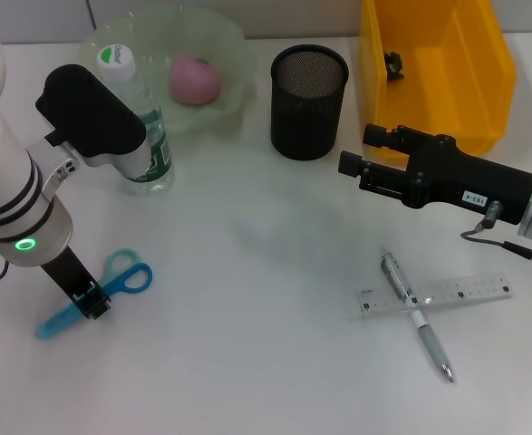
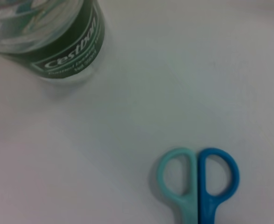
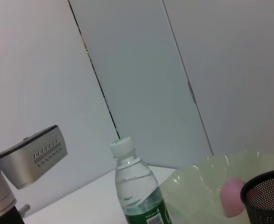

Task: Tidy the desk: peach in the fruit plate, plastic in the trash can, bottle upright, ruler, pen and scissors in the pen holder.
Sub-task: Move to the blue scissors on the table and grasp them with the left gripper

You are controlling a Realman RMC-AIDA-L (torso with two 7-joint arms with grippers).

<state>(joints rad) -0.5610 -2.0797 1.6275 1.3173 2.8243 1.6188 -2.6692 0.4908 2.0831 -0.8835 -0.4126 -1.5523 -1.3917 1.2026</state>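
Scissors [image 1: 98, 292]: lying flat on the white desk [image 1: 247, 344], near the robot's left side, light-blue and darker-blue handle loops side by side, blades closed. Likely light, stiff and thin; judged hard to lift off the flat surface, so a hold across the handle neck just below the loops looks best, since bare blades would be slippery.

Left gripper [image 1: 91, 302]: sitting low right at the scissors, over the shank between loops and blade tip. Whether its fingers are gripping cannot be told.

Right gripper [image 1: 352, 168]: hanging above the desk beside the pen holder [image 1: 309, 101], carrying nothing visible; fingers held apart.

Bottle [image 1: 139, 118]: standing upright, capped, green label, next to the fruit plate [image 1: 225, 54]. Clear plastic, probably light and easily tipped.

Peach [image 1: 195, 79]: resting in the fruit plate.

Pen [image 1: 417, 315] and ruler [image 1: 433, 294]: lying crossed, the ruler over the pen. Both slim and rigid; the ruler is likely the awkward one, being flat.

Yellow bin [image 1: 433, 63]: holding a small dark scrap.
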